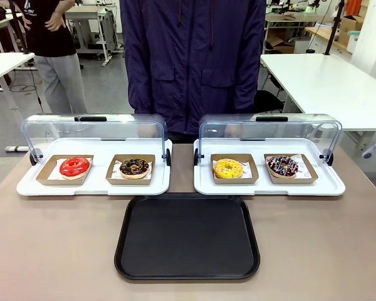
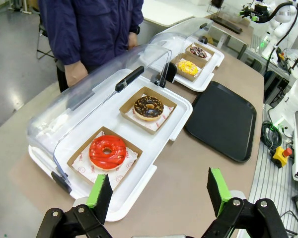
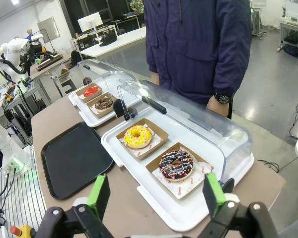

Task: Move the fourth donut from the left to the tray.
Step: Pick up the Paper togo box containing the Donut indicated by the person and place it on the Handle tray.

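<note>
Chocolate-iced, pink-streaked ring donut (image 3: 176, 164) at lower centre sits beside a clear domed lid (image 3: 208, 134); the wide-open right pincer (image 3: 156, 194) might clip that lid.

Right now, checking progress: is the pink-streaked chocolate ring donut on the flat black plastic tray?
No, the pink-streaked chocolate ring donut sits in a brown cardboard holder on a white display tray.

The fourth donut (image 1: 282, 165): dark chocolate icing, white and pink streaks, coloured sprinkles. At its 9 o'clock, a yellow-iced donut (image 1: 228, 168). Farther along, a chocolate donut (image 1: 135, 167) with golden sprinkles and a red-iced donut (image 1: 74, 167). Cardboard holders (image 1: 45, 175) brown; the tray (image 1: 187, 237) plain black; display trays (image 1: 100, 187) white; tabletop (image 1: 50, 251) grey-brown.
</note>
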Tool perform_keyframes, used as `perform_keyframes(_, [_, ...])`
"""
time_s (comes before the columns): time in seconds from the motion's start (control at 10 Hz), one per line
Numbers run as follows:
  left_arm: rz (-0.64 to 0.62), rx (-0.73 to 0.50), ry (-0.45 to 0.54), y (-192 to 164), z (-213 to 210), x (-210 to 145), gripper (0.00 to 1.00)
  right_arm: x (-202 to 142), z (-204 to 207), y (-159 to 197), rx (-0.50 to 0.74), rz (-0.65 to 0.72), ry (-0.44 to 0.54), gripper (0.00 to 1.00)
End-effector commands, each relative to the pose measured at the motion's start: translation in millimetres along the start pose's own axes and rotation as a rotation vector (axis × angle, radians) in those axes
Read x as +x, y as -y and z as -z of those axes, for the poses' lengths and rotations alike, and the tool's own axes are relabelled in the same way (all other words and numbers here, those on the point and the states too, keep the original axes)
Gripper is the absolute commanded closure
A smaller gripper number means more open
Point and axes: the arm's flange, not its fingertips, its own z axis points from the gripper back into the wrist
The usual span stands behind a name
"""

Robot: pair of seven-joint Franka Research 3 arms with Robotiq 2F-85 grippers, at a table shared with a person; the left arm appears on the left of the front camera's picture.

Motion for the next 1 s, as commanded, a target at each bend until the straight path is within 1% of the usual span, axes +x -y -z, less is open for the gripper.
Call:
perform_keyframes(0.0, [0.018, -0.011, 0.006, -0.5, -1.9, 1.0, 0.00, 1.9, 1.5, 3.4, -0.003, -0.024, 0.031, 0.00])
perform_keyframes(0.9, [0.018, -0.011, 0.006, -0.5, -1.9, 1.0, 0.00, 1.9, 1.5, 3.4, -0.003, -0.024, 0.031, 0.00])
